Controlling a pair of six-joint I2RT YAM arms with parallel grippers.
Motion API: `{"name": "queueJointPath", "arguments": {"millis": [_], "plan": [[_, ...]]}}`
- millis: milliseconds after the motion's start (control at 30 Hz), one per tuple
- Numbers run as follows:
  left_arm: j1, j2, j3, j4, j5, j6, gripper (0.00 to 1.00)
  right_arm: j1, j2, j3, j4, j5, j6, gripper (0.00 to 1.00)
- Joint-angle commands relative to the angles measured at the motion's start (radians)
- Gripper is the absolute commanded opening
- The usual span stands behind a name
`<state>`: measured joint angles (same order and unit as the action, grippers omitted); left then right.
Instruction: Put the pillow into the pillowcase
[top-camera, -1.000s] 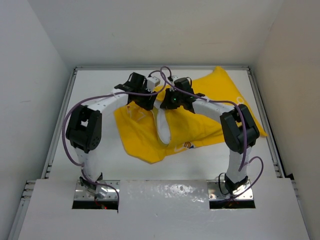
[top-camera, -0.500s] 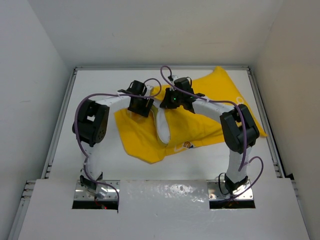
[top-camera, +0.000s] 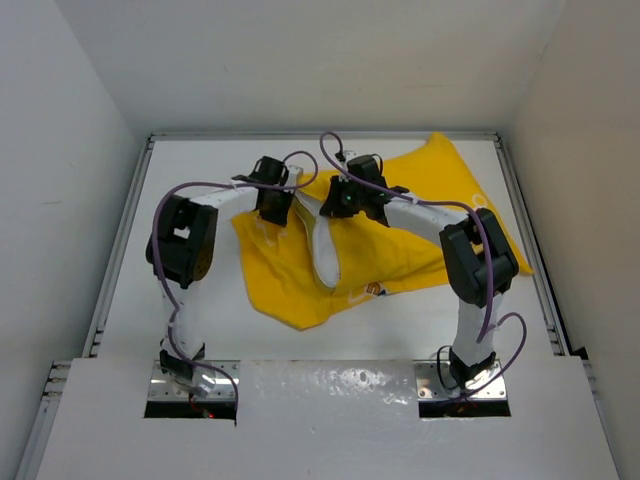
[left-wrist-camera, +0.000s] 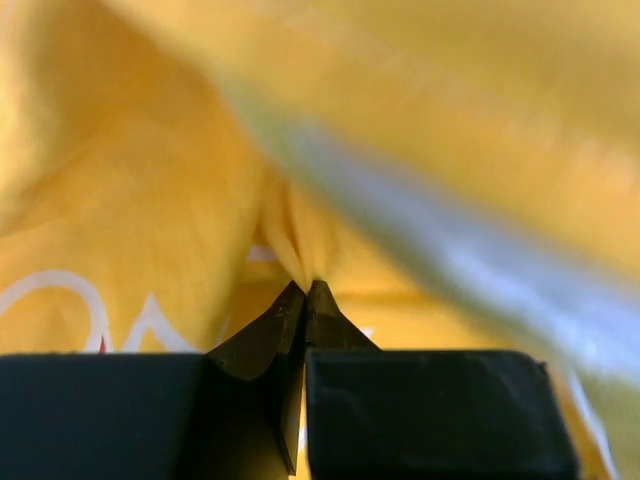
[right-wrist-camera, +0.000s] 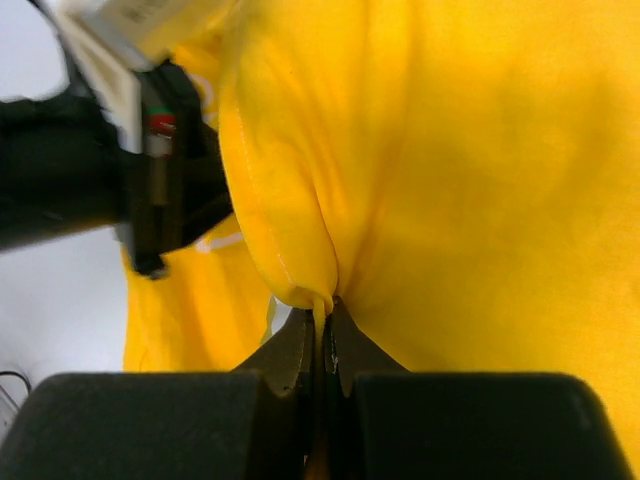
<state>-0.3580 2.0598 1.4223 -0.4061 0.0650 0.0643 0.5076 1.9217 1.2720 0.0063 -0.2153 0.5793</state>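
Two arms work a bright yellow pillowcase (top-camera: 285, 280) on a white tabletop (top-camera: 400, 320); the case sprawls on a slant, one corner behind and to the right of the right tool (right-wrist-camera: 324, 305), the other on the base side of the left tool (left-wrist-camera: 306, 290), so its long axis runs diagonally beneath both; only a narrow white strip of the pillow (top-camera: 326, 255) shows from above, in the gap between the two tools and reaching from them toward the arm bases, its visible length lying roughly fore and aft; the rest appears to be covered by yellow cloth, though how far in it sits cannot be told; the strip lies closer to the right tool than to the left; the right tool is fully closed, its tips pinching a stitched hem of the case; the left tool is likewise clamped tight on a small pucker of yellow fabric just beside printed white lettering; a pale blurred band crossing the left wrist view cannot be identified; judged from this, the mouth of the case is held on either side of the pillow, and the coming pull turns on drawing cloth along that fore-and-aft strip.
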Motion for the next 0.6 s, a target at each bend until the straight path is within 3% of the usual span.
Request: {"name": "queueJointPath", "arguments": {"millis": [0, 200, 333, 433, 567], "plan": [[0.082, -0.168, 0.042, -0.097, 0.226, 0.069, 0.0, -0.006, -0.012, 0.062, -0.031, 0.034, -0.029, 0.0], [0.14, -0.311, 0.167, -0.336, 0.36, 0.291, 0.0, -0.081, 0.06, 0.197, -0.086, 0.083, -0.013, 0.0], [0.158, -0.346, 0.174, -0.444, 0.464, 0.353, 0.0, -0.087, 0.111, 0.309, -0.213, 0.131, -0.126, 0.0], [0.253, -0.365, 0.22, -0.378, 0.567, 0.278, 0.0, -0.078, 0.096, 0.245, -0.23, 0.117, -0.225, 0.0], [0.355, -0.311, 0.342, -0.367, 0.582, 0.268, 0.0, -0.041, 0.02, 0.129, -0.253, 0.103, -0.35, 0.0]]}}
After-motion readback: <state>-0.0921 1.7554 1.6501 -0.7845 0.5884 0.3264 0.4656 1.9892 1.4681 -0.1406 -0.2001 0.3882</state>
